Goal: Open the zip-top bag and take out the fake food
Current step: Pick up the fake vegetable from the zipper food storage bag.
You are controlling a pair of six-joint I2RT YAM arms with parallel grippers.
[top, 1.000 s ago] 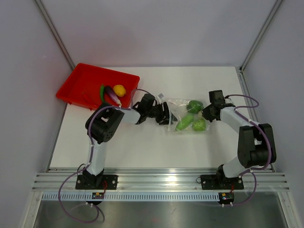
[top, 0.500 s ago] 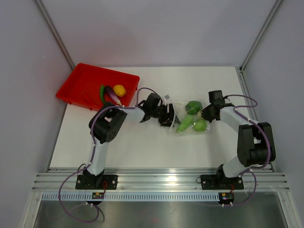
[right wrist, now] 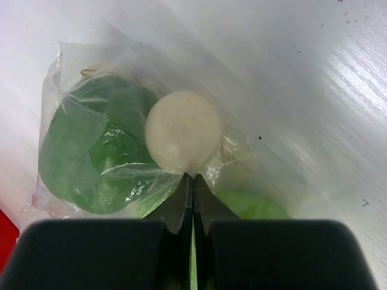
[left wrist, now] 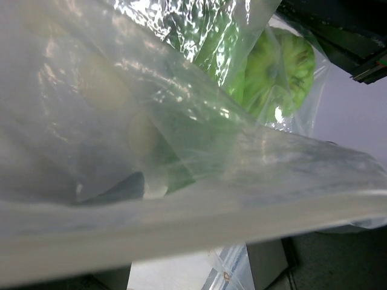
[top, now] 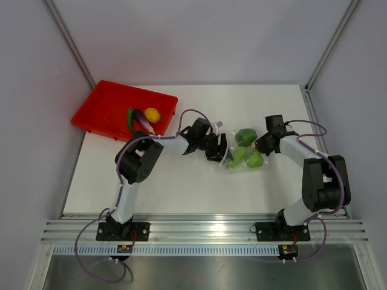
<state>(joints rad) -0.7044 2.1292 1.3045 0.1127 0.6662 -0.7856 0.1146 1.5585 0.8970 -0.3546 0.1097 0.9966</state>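
Observation:
The clear zip-top bag (top: pixel 230 141) lies mid-table, bunched around green fake food (top: pixel 246 136). My left gripper (top: pixel 215 147) is pushed against the bag's left end with its jaws open. In the left wrist view, crinkled bag film (left wrist: pixel 151 109) drapes over the lens and a green piece (left wrist: pixel 284 63) shows through it. My left fingers (left wrist: pixel 269 266) stand apart below. My right gripper (top: pixel 261 144) is shut on the bag's right edge. In the right wrist view its tips (right wrist: pixel 189 176) pinch film beside a green piece (right wrist: pixel 78 151) with a pale round end (right wrist: pixel 184 130).
A red tray (top: pixel 97 99) sits at the back left and holds a yellow piece (top: pixel 152 113), a long purple one (top: pixel 142 122) and a green one (top: pixel 129 116). Grey walls enclose the white table (top: pixel 181 187) on three sides.
My left gripper has moved right into the bag's left end and its jaws have spread wider. The bag has bunched up toward the right gripper, which stays put.

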